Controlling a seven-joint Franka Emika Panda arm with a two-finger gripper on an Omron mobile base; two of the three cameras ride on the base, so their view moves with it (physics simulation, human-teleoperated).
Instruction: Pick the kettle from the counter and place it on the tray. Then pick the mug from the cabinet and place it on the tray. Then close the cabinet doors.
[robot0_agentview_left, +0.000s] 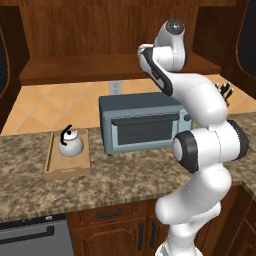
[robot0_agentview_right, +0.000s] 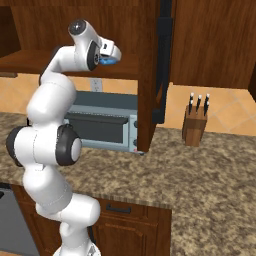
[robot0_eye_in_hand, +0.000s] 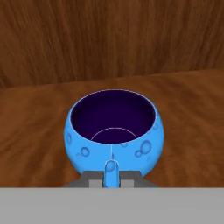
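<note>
The blue mug (robot0_eye_in_hand: 114, 127) stands upright on the cabinet (robot0_agentview_left: 75, 67) shelf, its dark inside facing the hand camera. My gripper (robot0_eye_in_hand: 111, 178) is shut on the mug's handle, which points toward me. In the right base view the gripper (robot0_agentview_right: 111, 56) reaches into the cabinet with the mug (robot0_agentview_right: 106, 61) showing blue at its tip. The silvery kettle (robot0_agentview_left: 70, 142) sits upright on the wooden tray (robot0_agentview_left: 67, 169) at the left of the counter (robot0_agentview_left: 125, 177). The cabinet doors (robot0_agentview_right: 162, 60) stand open, one seen edge-on.
A blue-grey toaster oven (robot0_agentview_left: 142, 122) stands on the counter under the cabinet shelf, right of the tray. A knife block (robot0_agentview_right: 196, 122) sits at the back right. The cabinet's back wall (robot0_eye_in_hand: 109, 39) is close behind the mug.
</note>
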